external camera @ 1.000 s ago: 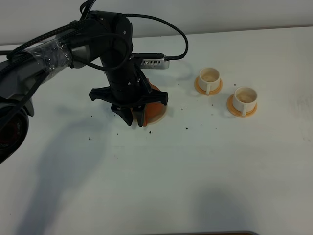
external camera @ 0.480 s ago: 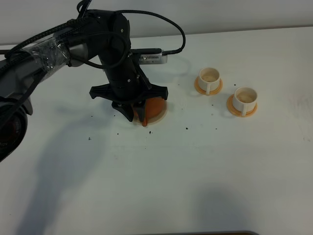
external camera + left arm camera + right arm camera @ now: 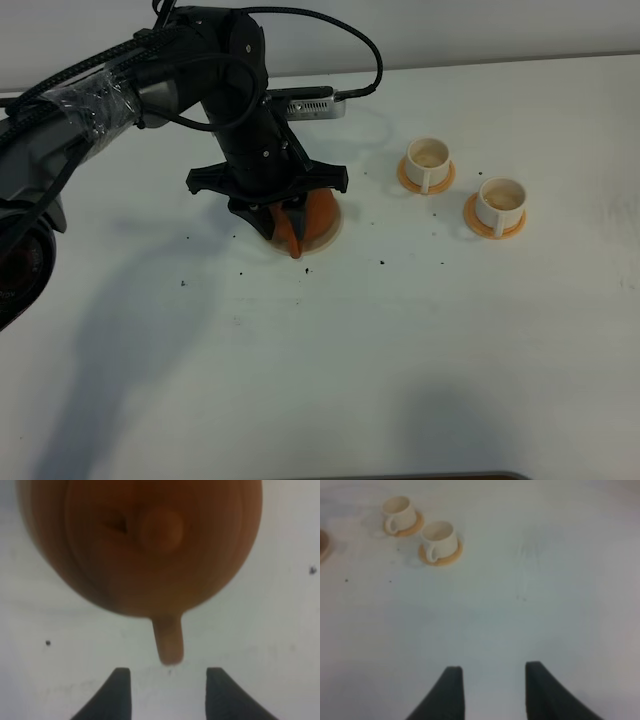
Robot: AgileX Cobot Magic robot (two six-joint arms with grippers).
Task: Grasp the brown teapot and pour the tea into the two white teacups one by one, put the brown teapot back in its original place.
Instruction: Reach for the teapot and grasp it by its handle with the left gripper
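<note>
High view: left pincer (image 3: pixel 283 238) hangs right over the teapot (image 3: pixel 320 212), with the cups (image 3: pixel 428 162) well off to its side.

Left wrist: jaws spread, holding nothing. The teapot's stub (image 3: pixel 169 642) points straight at the gap, just short of the fingertips (image 3: pixel 118 690).

Right wrist: right pincer (image 3: pixel 492 690) is apart and empty too, cups far ahead, open table (image 3: pixel 545 580) around it.

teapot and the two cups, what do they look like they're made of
The teapot is likely unglazed clay: reddish-brown and matte with no bright highlights, though the wrist view is blurred. The cups are probably glazed ceramic or porcelain, plain smooth white; plastic cannot be ruled out.
</note>
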